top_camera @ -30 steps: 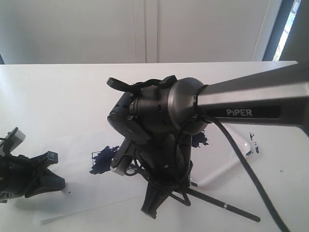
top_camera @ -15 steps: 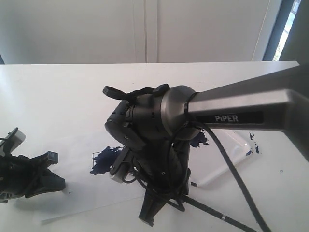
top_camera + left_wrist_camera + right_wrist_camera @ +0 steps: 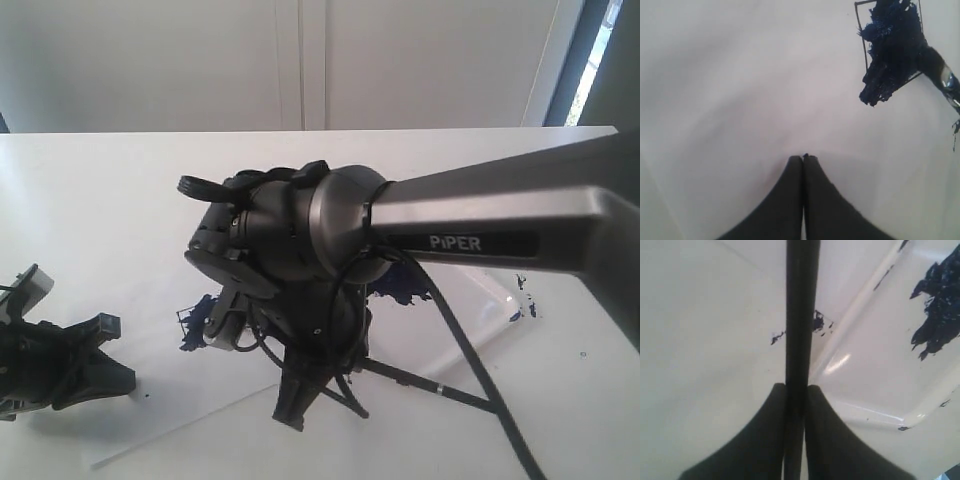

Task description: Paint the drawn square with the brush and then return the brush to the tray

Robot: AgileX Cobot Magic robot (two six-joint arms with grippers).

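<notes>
The drawn square [image 3: 890, 45] is a thin black outline smeared dark blue inside, with paint running past one side. In the exterior view the square [image 3: 198, 325] peeks out left of the right arm's wrist, which hides part of it. My right gripper [image 3: 796, 386] is shut on the brush [image 3: 802, 315], clamping its black handle. The handle's far end with a silver band [image 3: 438, 387] sticks out to the right behind the gripper [image 3: 292, 408]. The brush's metal ferrule [image 3: 946, 80] lies at the smear's edge. The tray [image 3: 490, 315] with its blue blotch [image 3: 940, 305] sits right of the arm. My left gripper [image 3: 803, 157] is shut and holds nothing.
The left arm [image 3: 60, 365] rests at the table's left edge, apart from the square. A white paper sheet [image 3: 180, 430] carries the square, its front edge near the table's front. The big right arm link [image 3: 500, 215] spans the right half of the view.
The right arm has shifted left over the square, carrying the brush. The handle's rear end has swung left and away from the table's front edge. The left arm has stayed still.
</notes>
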